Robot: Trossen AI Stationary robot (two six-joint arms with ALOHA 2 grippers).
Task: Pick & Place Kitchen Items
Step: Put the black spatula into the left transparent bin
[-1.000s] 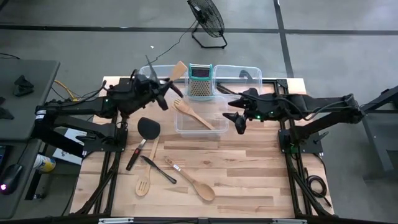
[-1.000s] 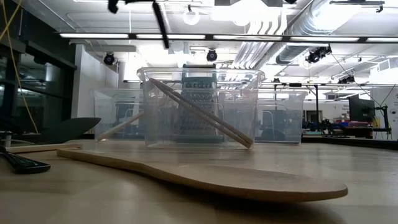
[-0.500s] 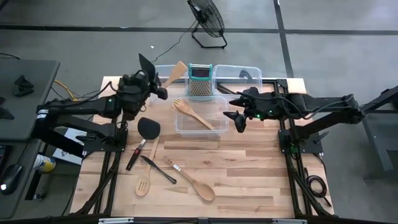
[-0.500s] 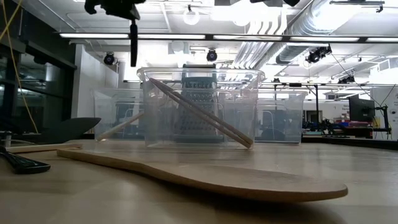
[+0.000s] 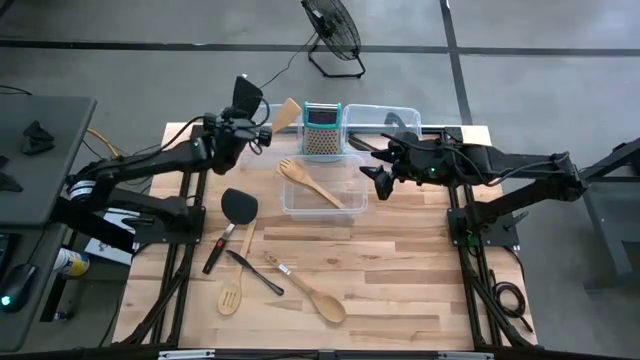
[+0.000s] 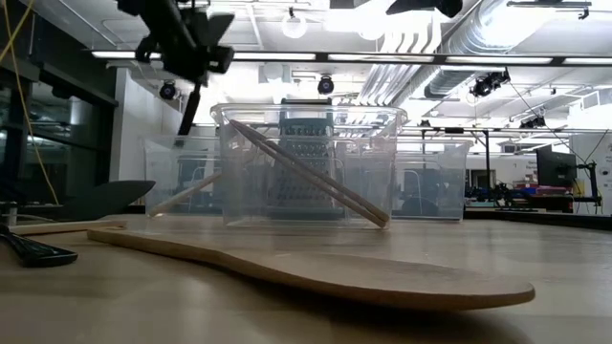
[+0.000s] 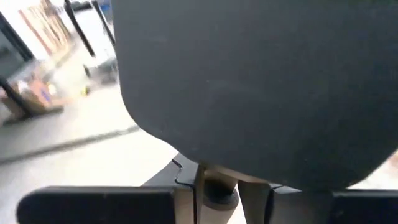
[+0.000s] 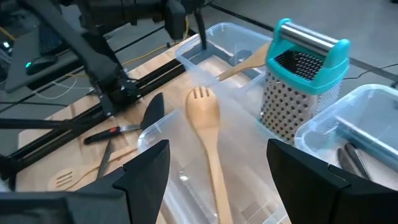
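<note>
No legible text, labels, brands or numbers in any view. Box grater, just ahead of the right gripper: no readable marking. Clear bins, utensils: none either.

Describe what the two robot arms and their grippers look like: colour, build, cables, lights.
Both arms are matte black, built of slim jointed links. The left gripper and the right gripper each end in two flat dark fingers. Black cables run along the right arm. A small green light glows on the right arm near the wrist. Both arms mount on black frames at the wooden table's sides.
</note>
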